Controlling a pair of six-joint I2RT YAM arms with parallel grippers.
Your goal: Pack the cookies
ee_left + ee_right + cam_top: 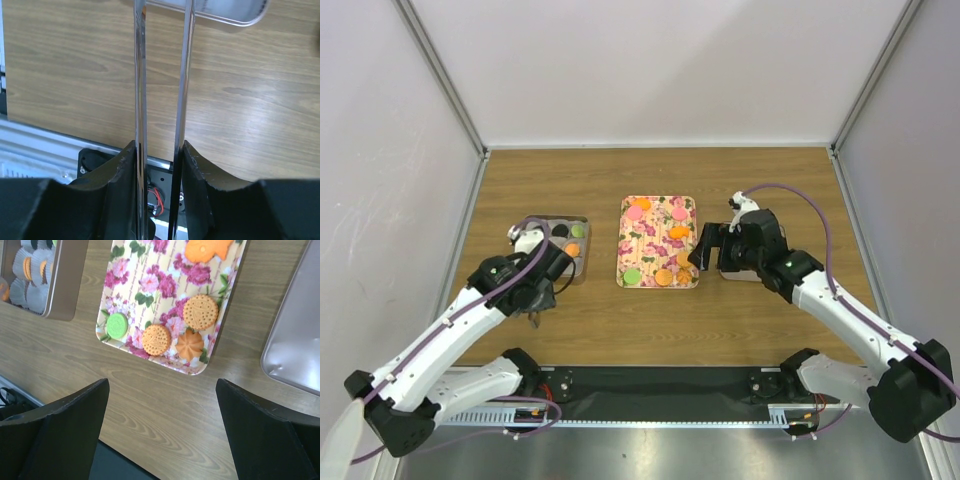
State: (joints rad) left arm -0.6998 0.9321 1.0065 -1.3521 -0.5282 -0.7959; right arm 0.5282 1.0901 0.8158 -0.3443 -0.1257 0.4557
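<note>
Several cookies lie on the floral tray (658,245): pink (634,212), orange (678,232) and green (632,275). The right wrist view shows a green cookie (116,325), round orange ones (156,339) and a flower-shaped one (190,345). More cookies sit in paper cups inside the grey tin (582,262), among them an orange one (573,250). My left gripper (538,305) (159,150) is just near of the tin, shut on thin metal tongs (141,75) whose tips run out of view. My right gripper (710,248) (162,425) hangs open and empty by the tray's right edge.
The grey metal lid (740,272) (295,340) lies right of the tray, partly under my right arm. The tin (65,290) shows at the upper left of the right wrist view. The table's near edge and black base rail (660,385) run along the front.
</note>
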